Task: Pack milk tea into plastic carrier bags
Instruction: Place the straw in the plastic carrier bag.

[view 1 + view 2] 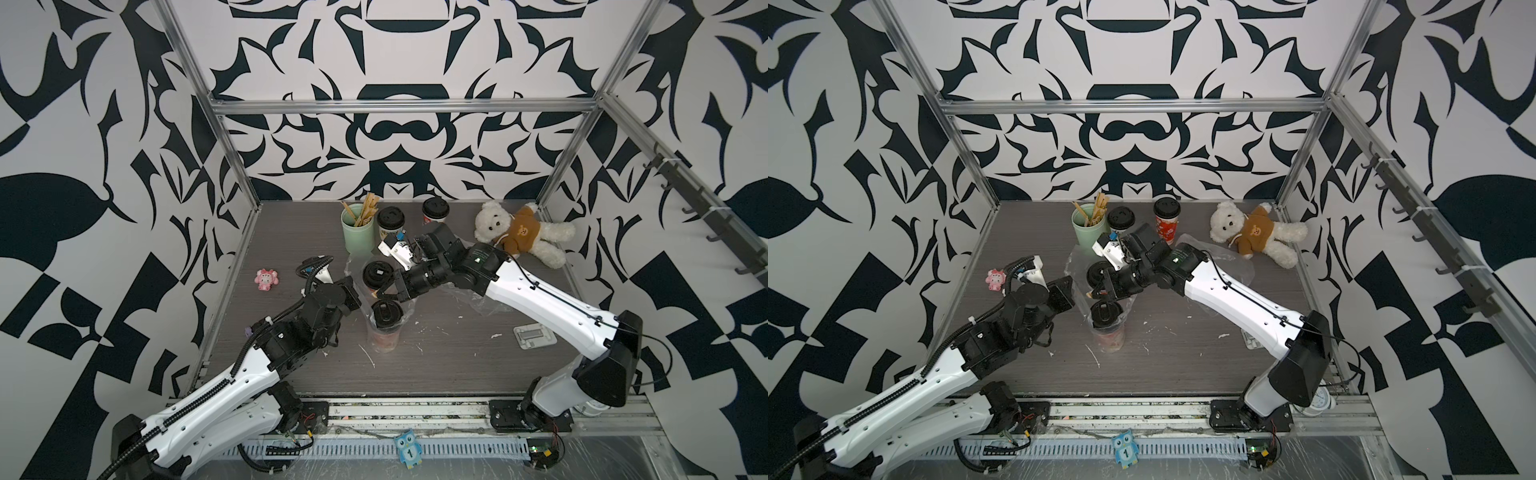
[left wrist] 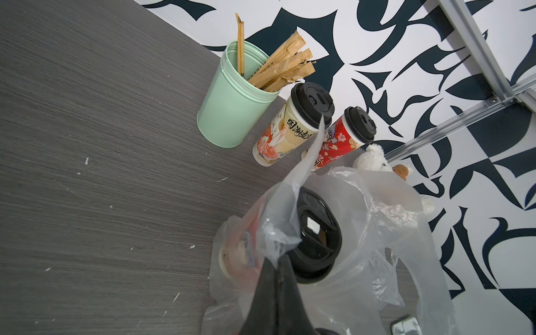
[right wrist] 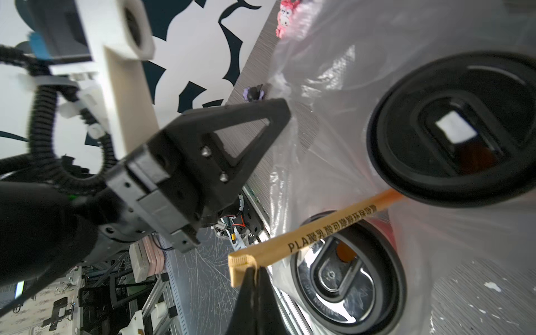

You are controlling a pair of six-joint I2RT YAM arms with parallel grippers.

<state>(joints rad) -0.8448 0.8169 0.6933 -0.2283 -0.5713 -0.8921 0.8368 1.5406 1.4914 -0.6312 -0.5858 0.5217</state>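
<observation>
Two milk tea cups with black lids [image 1: 378, 276] [image 1: 386, 313] stand inside a clear plastic carrier bag [image 2: 362, 232] at mid-table. My left gripper [image 2: 278, 261] is shut on the bag's crinkled rim beside the lid [image 2: 316, 232]. My right gripper [image 3: 253, 269] is shut on the end of a brown paper-wrapped stick [image 3: 319, 232]. The stick reaches over the bag mouth between the two lids [image 3: 458, 130] [image 3: 348, 261]. A cream-yellow cup [image 1: 390, 222] and a red cup [image 1: 435, 212] stand at the back. A second clear bag [image 1: 486, 299] lies flat under my right arm.
A mint-green holder [image 1: 357, 232] of brown sticks stands left of the back cups. A white teddy bear [image 1: 519, 230] lies at the back right, a pink toy [image 1: 266, 279] at the left, and a small white plastic piece [image 1: 534, 334] at the right.
</observation>
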